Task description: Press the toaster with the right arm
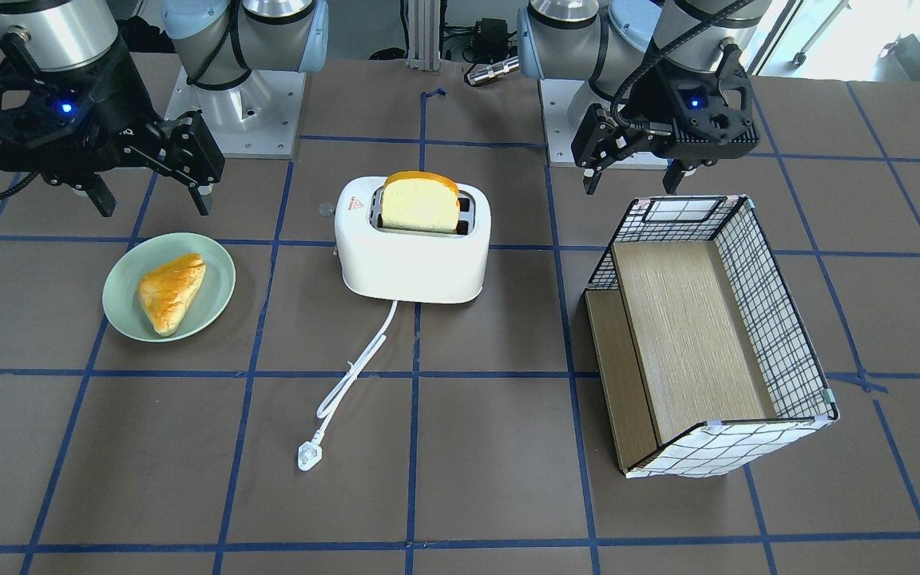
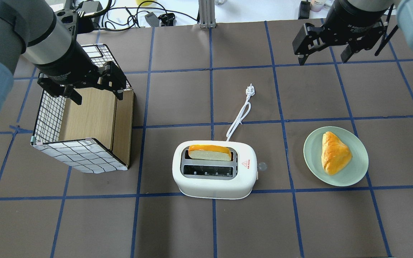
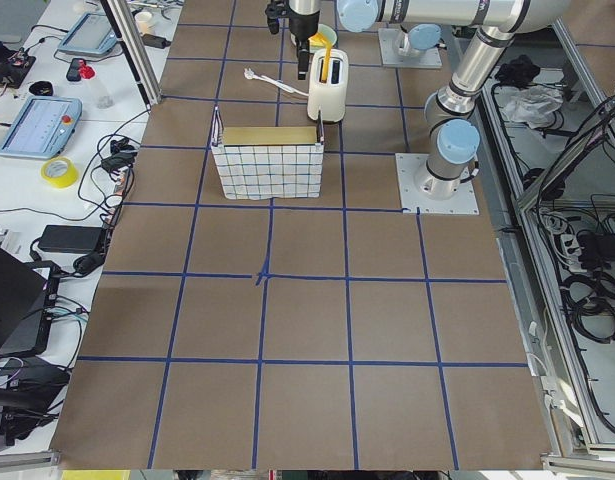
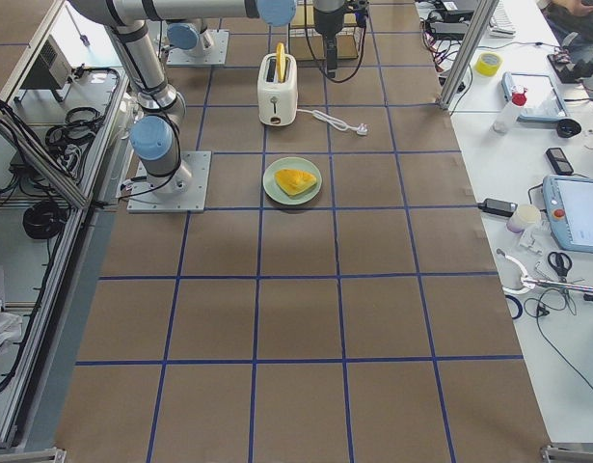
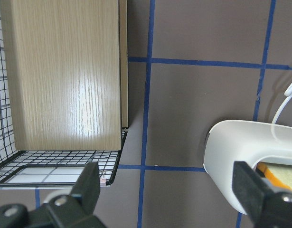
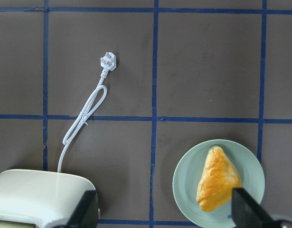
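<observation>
The white toaster (image 1: 412, 247) stands mid-table with a bread slice (image 1: 420, 201) upright in one slot; it also shows in the overhead view (image 2: 213, 182). Its small grey lever (image 2: 262, 166) sticks out of the end that faces the plate. My right gripper (image 2: 323, 61) is open and empty, high above the table, beyond the plate and well away from the toaster. In its wrist view only the toaster's corner (image 6: 36, 194) shows at the lower left. My left gripper (image 2: 99, 99) is open and empty, and hovers over the gap between the basket and the toaster.
A green plate (image 2: 357, 172) with a golden pastry (image 2: 335, 152) lies to the toaster's right. The white cord and plug (image 2: 250, 89) trail away from the robot. A wire basket (image 2: 48, 118) with a wooden board lies on its side to the left.
</observation>
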Controlling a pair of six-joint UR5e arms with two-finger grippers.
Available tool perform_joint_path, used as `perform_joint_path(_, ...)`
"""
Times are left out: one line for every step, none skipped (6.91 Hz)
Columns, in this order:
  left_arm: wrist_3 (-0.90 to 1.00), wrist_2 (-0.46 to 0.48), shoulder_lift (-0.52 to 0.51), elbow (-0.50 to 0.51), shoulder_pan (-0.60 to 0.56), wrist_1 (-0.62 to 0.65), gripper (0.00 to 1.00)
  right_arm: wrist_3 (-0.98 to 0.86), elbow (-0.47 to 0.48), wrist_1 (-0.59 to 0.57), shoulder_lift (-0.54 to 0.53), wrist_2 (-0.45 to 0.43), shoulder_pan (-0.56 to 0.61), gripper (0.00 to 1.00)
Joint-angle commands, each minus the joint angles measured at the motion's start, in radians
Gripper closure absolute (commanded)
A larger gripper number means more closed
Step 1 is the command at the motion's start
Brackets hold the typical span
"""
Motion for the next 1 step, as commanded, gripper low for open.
perform_joint_path(0.000, 0.000, 0.000, 0.000, 0.000, 0.000, 0.00, 0.002, -0.001, 0.002, -0.001, -0.002, 0.001, 0.00)
